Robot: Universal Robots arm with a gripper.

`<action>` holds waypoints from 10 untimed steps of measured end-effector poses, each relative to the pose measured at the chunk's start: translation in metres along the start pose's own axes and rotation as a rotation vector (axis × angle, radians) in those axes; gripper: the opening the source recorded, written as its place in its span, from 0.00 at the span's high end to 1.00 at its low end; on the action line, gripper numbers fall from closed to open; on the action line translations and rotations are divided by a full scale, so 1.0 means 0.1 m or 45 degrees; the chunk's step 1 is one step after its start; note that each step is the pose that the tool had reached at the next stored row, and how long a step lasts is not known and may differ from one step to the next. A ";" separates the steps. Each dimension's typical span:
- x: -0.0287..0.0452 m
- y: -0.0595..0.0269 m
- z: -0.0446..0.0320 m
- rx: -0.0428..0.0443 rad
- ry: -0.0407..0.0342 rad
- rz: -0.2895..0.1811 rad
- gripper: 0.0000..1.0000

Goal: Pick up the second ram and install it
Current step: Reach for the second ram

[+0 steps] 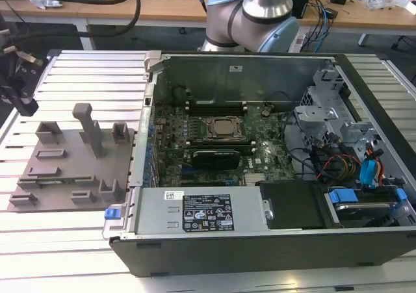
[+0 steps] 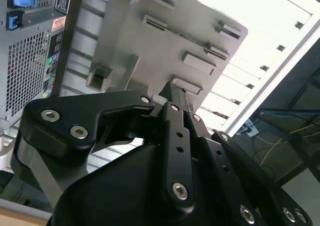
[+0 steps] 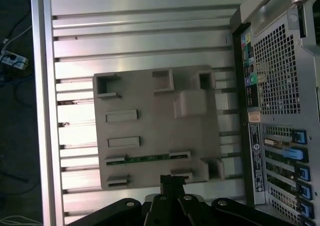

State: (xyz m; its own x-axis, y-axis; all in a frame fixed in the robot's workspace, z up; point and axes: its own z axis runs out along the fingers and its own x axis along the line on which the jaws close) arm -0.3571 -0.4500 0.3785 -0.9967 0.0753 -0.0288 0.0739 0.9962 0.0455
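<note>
The second ram (image 3: 147, 158) is a thin green stick lying flat in a holder along one edge of the grey fixture plate (image 3: 145, 131). My gripper (image 3: 172, 180) hangs above that edge of the plate, a little to one side of the ram and well clear of it. Its black fingertips (image 2: 170, 91) are pressed together with nothing between them. In the exterior view the gripper (image 1: 23, 104) is high over the table at the exterior view's left, beside the fixture plate (image 1: 65, 163).
The open computer case (image 1: 273, 234) lies at the exterior view's right of the plate. Inside it, the CPU socket (image 1: 224, 129) sits between long black memory slots (image 1: 214, 102). A tall grey post (image 1: 91, 129) and several small holders rise from the plate. The table top is ribbed aluminium.
</note>
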 end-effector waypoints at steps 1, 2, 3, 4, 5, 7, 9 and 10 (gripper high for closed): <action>0.008 -0.023 0.002 0.000 0.0000 0.000 0.90; 0.023 -0.061 0.004 0.000 -0.0001 0.000 0.90; 0.043 -0.101 0.006 0.000 0.0001 0.000 0.90; 0.058 -0.135 0.010 0.000 0.0000 0.000 0.90; 0.068 -0.158 0.012 0.000 0.0000 0.000 0.90; 0.088 -0.237 0.019 0.000 -0.0001 0.000 0.90; 0.087 -0.240 0.024 0.000 0.0002 0.000 0.90; 0.087 -0.233 0.027 0.001 -0.0002 0.000 0.90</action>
State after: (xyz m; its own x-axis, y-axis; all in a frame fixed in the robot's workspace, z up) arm -0.3674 -0.4725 0.3745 -0.9967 0.0754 -0.0289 0.0740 0.9963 0.0448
